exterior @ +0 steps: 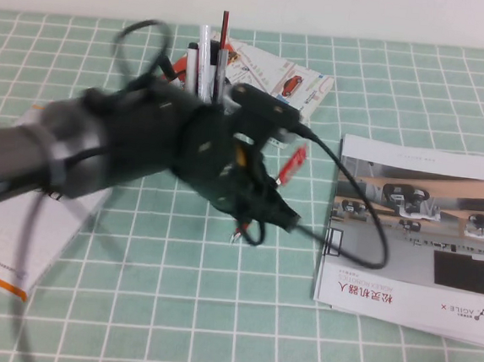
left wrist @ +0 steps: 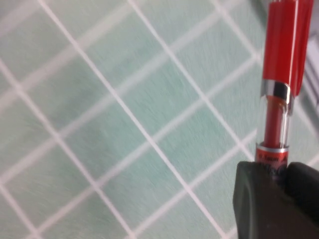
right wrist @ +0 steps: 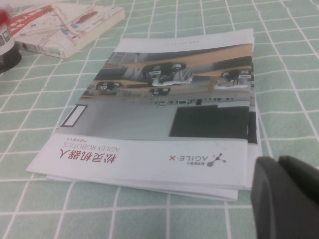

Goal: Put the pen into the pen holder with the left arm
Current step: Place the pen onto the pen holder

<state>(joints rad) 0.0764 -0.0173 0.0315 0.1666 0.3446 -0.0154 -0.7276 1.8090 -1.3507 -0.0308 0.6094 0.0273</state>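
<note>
Left tool (left wrist: 276, 186) pinching glossy red pen (left wrist: 279, 74), right tool (right wrist: 286, 199) over checked cloth (right wrist: 199, 219)

Brochure (exterior: 414, 234) right of pen holder (exterior: 203, 93)

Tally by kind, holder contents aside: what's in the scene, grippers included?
Booklets: 3 (right, back, left)
Pen holder: 1
Red pen: 1
Grippers: 2 (left gripper shut on the red pen mid-table; right gripper by the right booklet)
Total: 7
</note>
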